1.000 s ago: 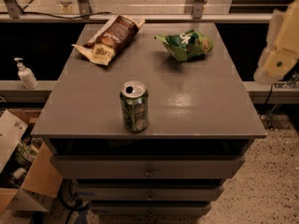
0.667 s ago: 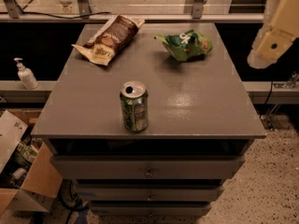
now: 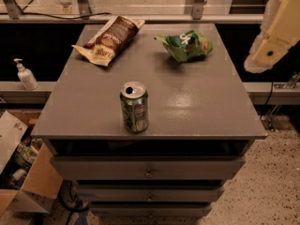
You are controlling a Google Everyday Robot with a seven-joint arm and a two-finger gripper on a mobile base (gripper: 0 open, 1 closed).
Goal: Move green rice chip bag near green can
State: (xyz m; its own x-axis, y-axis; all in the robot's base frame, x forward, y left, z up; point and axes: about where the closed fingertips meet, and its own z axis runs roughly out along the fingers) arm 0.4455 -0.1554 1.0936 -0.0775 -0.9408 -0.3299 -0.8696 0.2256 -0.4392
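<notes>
Camera view coverage takes in the end effector at the upper right edge, where it is seen as a cream-coloured body partly cut off by the frame. It is held in the air beyond the right edge of the tabletop, tilted so that its lower end is directed down and to the left. It is positioned to the right of the green rice chip bag and well apart from it. Whether the end effector is open or closed cannot be told, and no held object can be made out.

The green rice chip bag is located at the far right of the tabletop, lying crumpled. The green can is set upright close to the near edge, left of centre, with a dark opening visible in its silver top. Bag and can are well apart. A brown and cream snack bag is laid at an angle at the far left corner.

The tabletop is a grey, slightly glossy surface carried on a cabinet of stacked drawers. A pump bottle is stood on a ledge to the left. A cardboard box is placed on the floor at the near left, and speckled floor is seen at the near right. A metal rail is run behind the far edge.
</notes>
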